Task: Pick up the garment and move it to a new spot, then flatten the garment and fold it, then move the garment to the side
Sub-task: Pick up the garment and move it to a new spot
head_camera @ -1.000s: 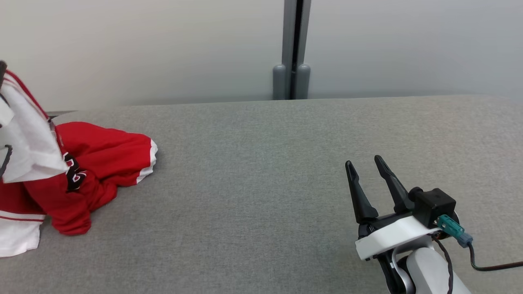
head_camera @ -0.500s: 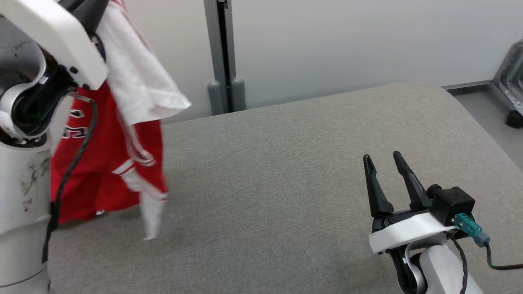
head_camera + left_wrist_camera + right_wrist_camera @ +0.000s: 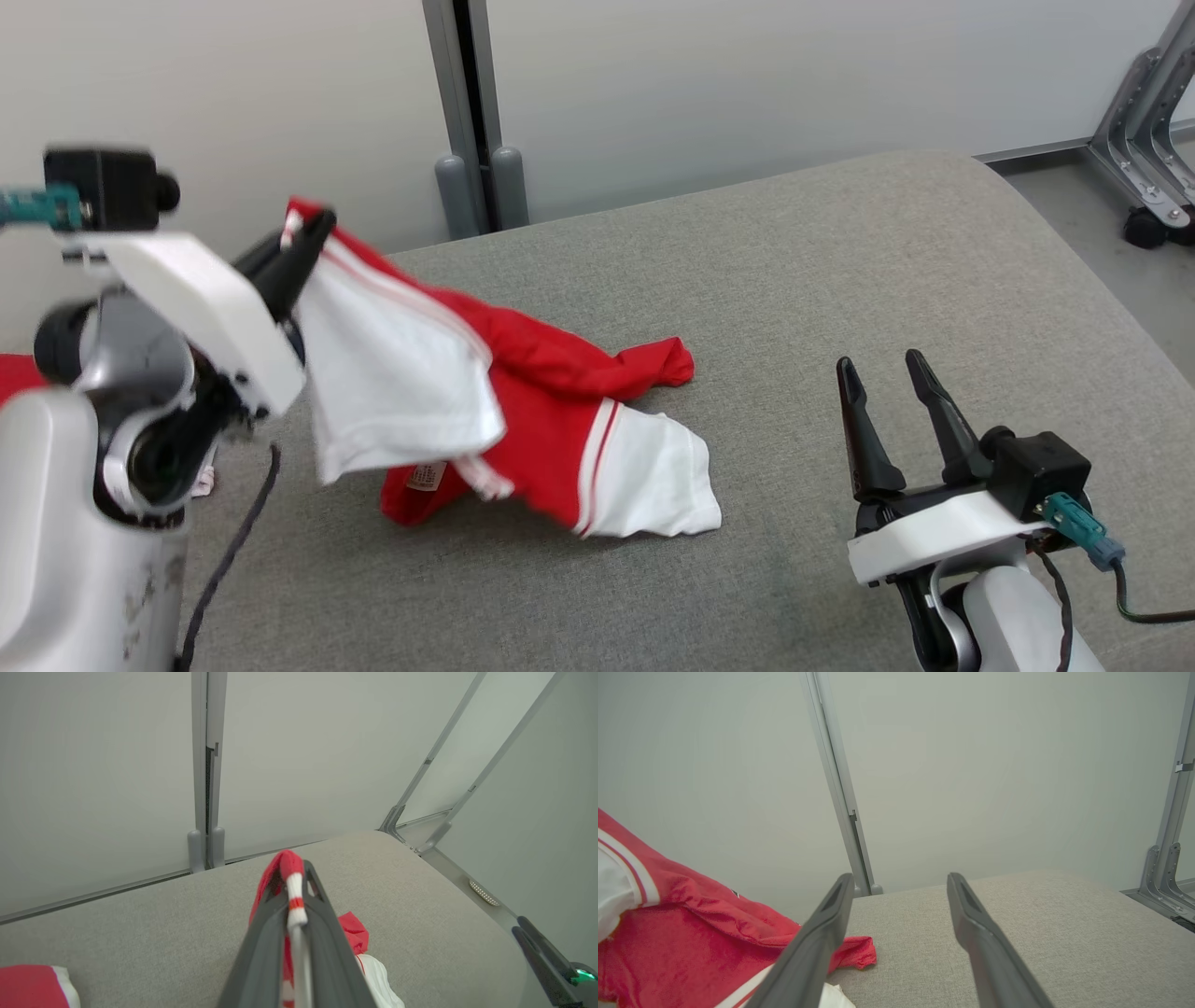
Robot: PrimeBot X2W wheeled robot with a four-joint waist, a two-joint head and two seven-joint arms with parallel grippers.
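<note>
Garment (image 3: 541, 373), red with white sleeves and stripes, is pinched at one striped edge by the left gripper (image 3: 313, 229), whose fingers are clamped tight on the cloth. That arm is raised over the left side of the tabletop (image 3: 840, 261), fingers aimed up toward the far edge. From the grip the cloth slopes down to the tabletop's middle. Its long axis runs far left to near right, and a white sleeve lies flat at the low end. Above the near right part hovers the right gripper (image 3: 878, 360), fingers spread wide, holding nothing.
</note>
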